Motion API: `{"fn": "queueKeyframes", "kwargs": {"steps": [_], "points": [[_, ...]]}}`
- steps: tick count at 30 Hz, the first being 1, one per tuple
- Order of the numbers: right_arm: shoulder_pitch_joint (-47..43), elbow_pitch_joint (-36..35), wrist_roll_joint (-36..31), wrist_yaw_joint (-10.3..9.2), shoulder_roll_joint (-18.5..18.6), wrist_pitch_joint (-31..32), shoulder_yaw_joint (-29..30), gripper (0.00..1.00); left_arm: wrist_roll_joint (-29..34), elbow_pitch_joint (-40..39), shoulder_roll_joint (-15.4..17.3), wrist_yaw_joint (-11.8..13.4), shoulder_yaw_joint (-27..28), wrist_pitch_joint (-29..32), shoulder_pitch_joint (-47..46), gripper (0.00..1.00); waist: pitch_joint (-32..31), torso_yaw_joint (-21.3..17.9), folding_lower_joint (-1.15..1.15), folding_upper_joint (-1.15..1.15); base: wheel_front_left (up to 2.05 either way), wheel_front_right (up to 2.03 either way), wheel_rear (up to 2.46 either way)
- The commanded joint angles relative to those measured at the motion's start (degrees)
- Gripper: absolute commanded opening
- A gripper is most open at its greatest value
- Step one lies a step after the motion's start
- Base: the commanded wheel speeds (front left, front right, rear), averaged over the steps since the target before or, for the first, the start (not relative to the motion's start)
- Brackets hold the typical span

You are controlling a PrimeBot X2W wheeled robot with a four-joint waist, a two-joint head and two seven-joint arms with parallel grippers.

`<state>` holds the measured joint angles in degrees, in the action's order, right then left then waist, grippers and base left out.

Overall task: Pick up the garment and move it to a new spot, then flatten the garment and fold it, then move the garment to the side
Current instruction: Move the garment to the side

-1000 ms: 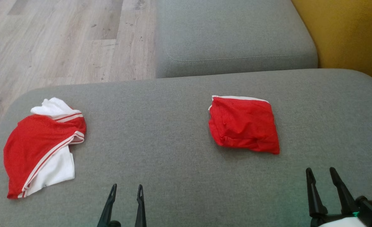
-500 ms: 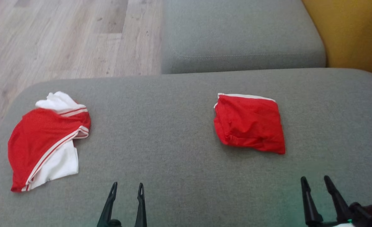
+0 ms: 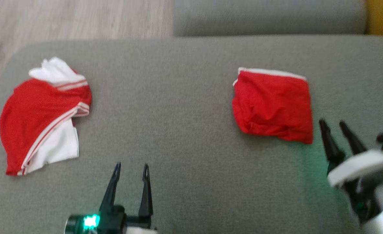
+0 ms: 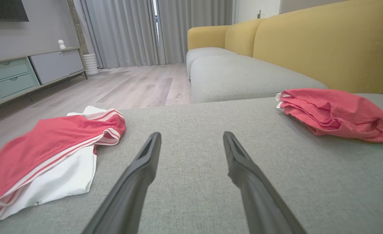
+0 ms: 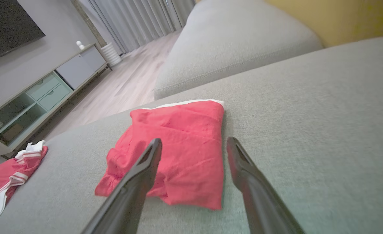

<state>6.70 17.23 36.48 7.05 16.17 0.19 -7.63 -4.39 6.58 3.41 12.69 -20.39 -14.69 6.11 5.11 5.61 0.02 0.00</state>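
Note:
A crumpled red and white garment (image 3: 38,113) (image 4: 48,143) (image 5: 6,177) lies at the left end of the grey sofa seat (image 3: 185,97). Further right lies a folded red garment (image 3: 272,104) (image 4: 334,110) (image 5: 185,130) with a white edge along its far side. My right gripper (image 3: 332,123) (image 5: 194,141) is open, just off the folded garment's near right corner and a little above the seat, holding nothing. My left gripper (image 3: 131,165) (image 4: 192,135) is open over bare cushion between the two garments, also holding nothing.
A second grey cushion (image 3: 269,16) adjoins the seat at the back. Wooden floor (image 3: 64,16) lies beyond the seat's far left edge. A yellow backrest (image 4: 324,42) runs along the right, and a low cabinet (image 4: 16,74) stands across the room.
The head camera has tipped downward, shifting the whole picture. My right gripper has come forward to the folded garment's near right corner. The left gripper and both garments have stayed put.

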Motion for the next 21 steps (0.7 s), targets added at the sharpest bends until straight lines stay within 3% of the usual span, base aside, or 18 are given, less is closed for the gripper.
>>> {"fn": "queueKeyframes", "kwargs": {"steps": [1, 9, 15, 16, 18, 21], "points": [[2.65, -1.21, 1.37, 0.44, 1.76, 1.2, -1.23, 1.0, 0.5, -2.06, -0.36, 0.44, 1.53, -0.3, -2.68, 1.0, 3.4, 0.34, -0.02, 0.0, 0.0, 0.0, 0.0], [13.0, 5.05, 13.92, 0.44, 4.94, 15.2, 0.42, 1.0, -1.2, -2.33, -0.5, 0.52, 0.38, -0.3, -6.99, 1.0, 8.28, 1.02, -0.02, 0.0, 0.0, 0.0, 0.0], [15.85, 9.49, 17.95, 0.44, 4.8, 19.06, -0.32, 1.0, -2.19, -2.35, -0.52, 1.36, -1.1, -0.3, -9.04, 1.0, 10.02, 1.43, -0.02, 0.0, 0.0, 0.0, 0.0], [16.15, 9.81, 18.45, 0.44, 4.7, 19.17, -0.64, 0.81, -2.29, -2.32, -0.52, 1.46, -1.25, -0.3, -9.33, 1.0, 10.24, 1.47, -0.02, 0.0, 0.0, 0.0, 0.0], [16.62, 10.29, 19.31, 0.44, 4.5, 19.17, -1.47, 0.04, -2.36, -2.26, -0.52, 1.64, -1.43, -0.3, -9.8, 1.0, 10.66, 1.43, -0.02, 0.0, 0.0, 0.0, 0.0], [17.04, 10.52, 20.48, 0.44, 4.58, 18.97, -2.98, 0.0, -2.33, -2.17, -0.52, 1.8, -1.48, -0.3, -10.3, 1.0, 11.2, 1.11, -0.02, 0.0, 0.0, 0.0, 0.0]]}}
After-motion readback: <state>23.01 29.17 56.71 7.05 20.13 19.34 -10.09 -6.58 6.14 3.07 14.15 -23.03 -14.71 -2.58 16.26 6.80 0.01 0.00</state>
